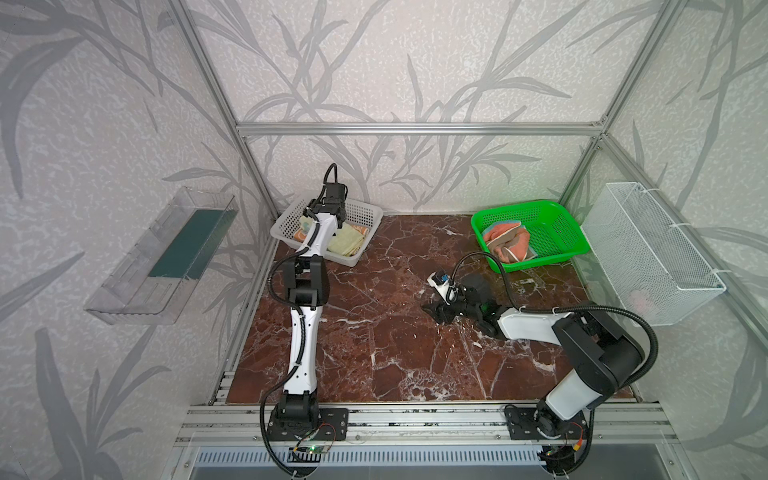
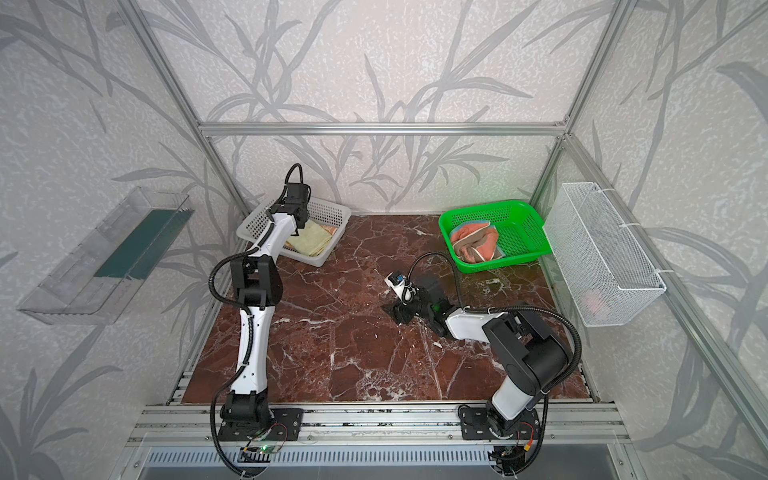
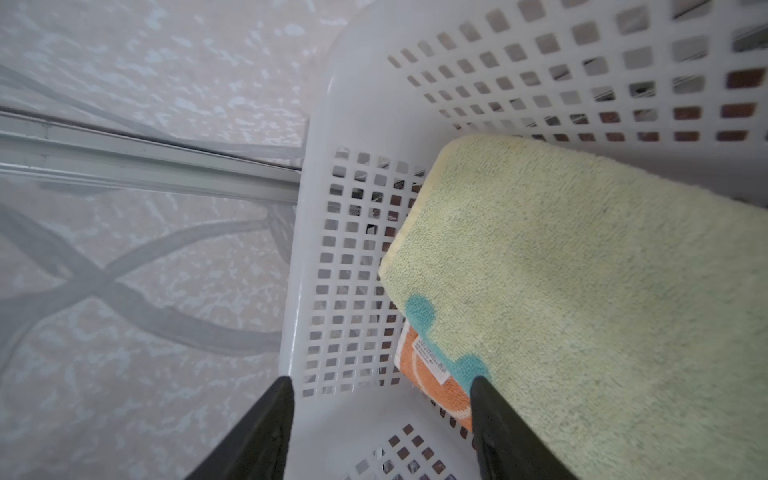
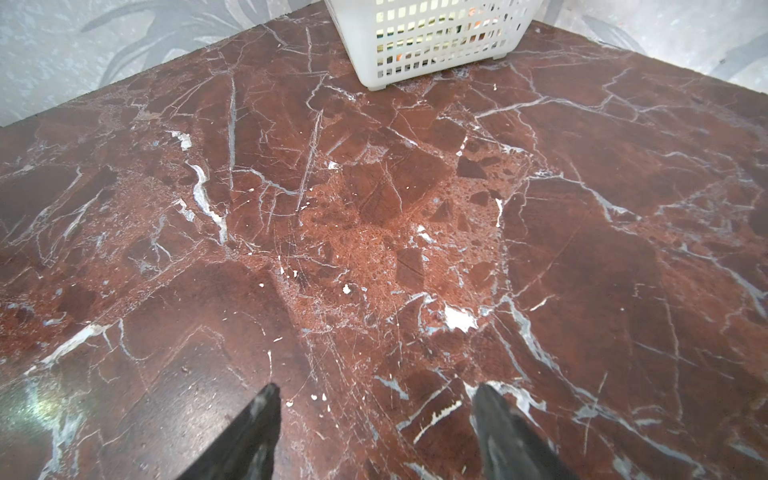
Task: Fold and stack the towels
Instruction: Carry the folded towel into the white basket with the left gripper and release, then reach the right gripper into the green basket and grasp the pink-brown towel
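Hovering right gripper point(image 4: 376, 388): it hung low over the middle of the red-brown, white-veined marble tabletop point(image 4: 374, 199), black fingers spread and nothing between them.
Same gripper from above: both top views set this gripper point(image 1: 434, 309) right of centre, pointing leftward.
Right wrist view alone: it showed bare marble and, at the far edge, one corner of the white perforated plastic basket point(image 4: 415, 62), with slivers of yellow and orange through its holes.
Left gripper point(image 3: 381, 380): it was reached into that basket point(image 1: 361, 212) at the far left corner, jaws apart and empty. One fingertip point(image 3: 484, 399) lay at the yellow cloth's edge; contact could not be told. In both top views the wrist hid the fingers.
Pale yellow terry towel point(image 3: 582, 291): it was folded flat on top inside the white basket point(image 2: 328, 208). Its teal patches at one edge appeared clearly only in the left wrist view; from above it point(image 1: 345, 243) read as a mostly yellow pad.
Orange towel point(image 3: 446, 392): it was folded beneath the yellow one, with white print and a white care label showing. From above, orange point(image 2: 330, 229) peeked out beside the yellow.
Green plastic mesh basket point(image 1: 552, 232): it stood on the table at the far right.
Salmon-pink towel point(image 1: 507, 241): it lay crumpled and unfolded in the green basket, with tan and pale blue parts. Only the top views showed it point(image 2: 473, 243).
Side walls: a white wire basket point(image 1: 648, 257) hung on the right and a clear plastic tray point(image 1: 158, 257) on the left.
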